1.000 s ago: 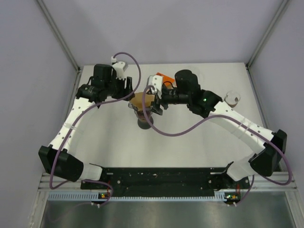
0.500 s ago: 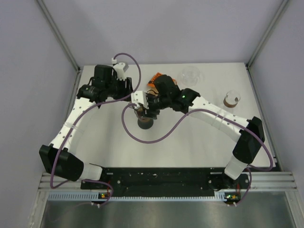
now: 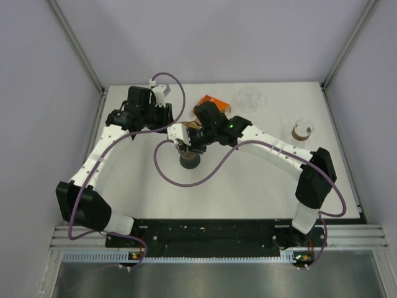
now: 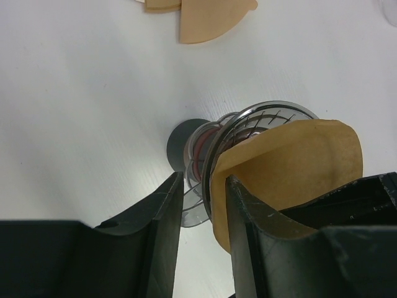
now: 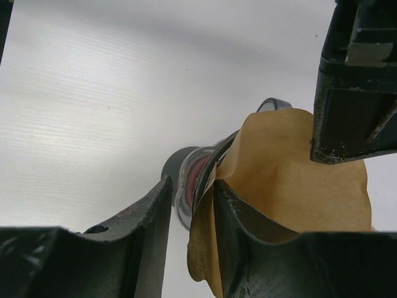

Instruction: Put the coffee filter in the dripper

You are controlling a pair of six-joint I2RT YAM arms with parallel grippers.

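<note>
The dripper [image 3: 189, 160], clear with a wire rim and dark base, stands mid-table. It also shows in the left wrist view [image 4: 248, 124] and the right wrist view [image 5: 186, 177]. The brown coffee filter [image 5: 291, 174] sits partly in its mouth, one edge hanging outside the rim; it also shows in the left wrist view [image 4: 298, 161]. My right gripper [image 5: 191, 183] is part open around the filter's edge at the rim, one finger inside the filter. My left gripper [image 4: 201, 183] straddles the dripper's rim and clear handle, and is part open around it. Both grippers [image 3: 175, 127] [image 3: 188, 144] crowd the dripper from above.
Spare brown filters [image 4: 205, 18] lie on the table beyond the dripper. An orange packet [image 3: 208, 101] and a clear glass vessel [image 3: 249, 98] stand at the back. A small round object [image 3: 303, 129] sits at the right.
My right arm has swung left and down, bringing the filter from above the dripper onto its rim. My left arm has barely moved.
</note>
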